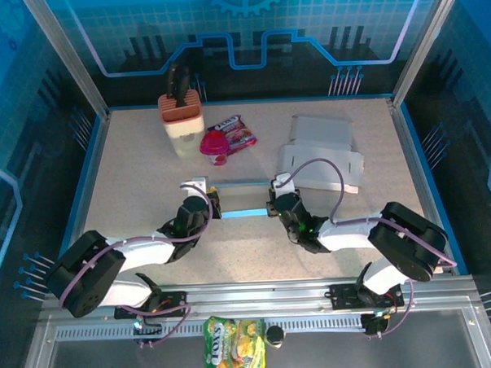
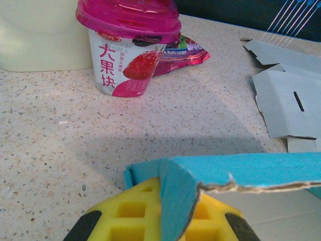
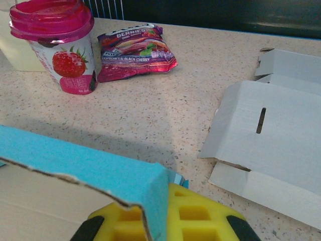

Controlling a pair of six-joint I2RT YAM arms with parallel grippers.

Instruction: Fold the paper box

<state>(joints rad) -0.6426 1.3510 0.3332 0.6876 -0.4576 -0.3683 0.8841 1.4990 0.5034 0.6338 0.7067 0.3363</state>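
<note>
The paper box (image 1: 243, 212) is blue outside and off-white inside. It lies partly folded at the middle of the table, stretched between both grippers. My left gripper (image 1: 213, 203) is shut on its left end wall. In the left wrist view that blue flap (image 2: 183, 201) stands pinched between the yellow pads (image 2: 128, 211). My right gripper (image 1: 273, 204) is shut on the right end wall. The right wrist view shows the box's blue corner (image 3: 150, 186) clamped between its yellow pads (image 3: 200, 216), with the long wall (image 3: 75, 160) running off to the left.
A flat white cardboard blank (image 1: 322, 156) lies at the back right. A pink strawberry cup (image 1: 214, 146), a purple berries packet (image 1: 237, 132) and a cream holder with a brown top (image 1: 182, 120) stand at the back. A yellow snack bag (image 1: 234, 356) lies below the arm rail.
</note>
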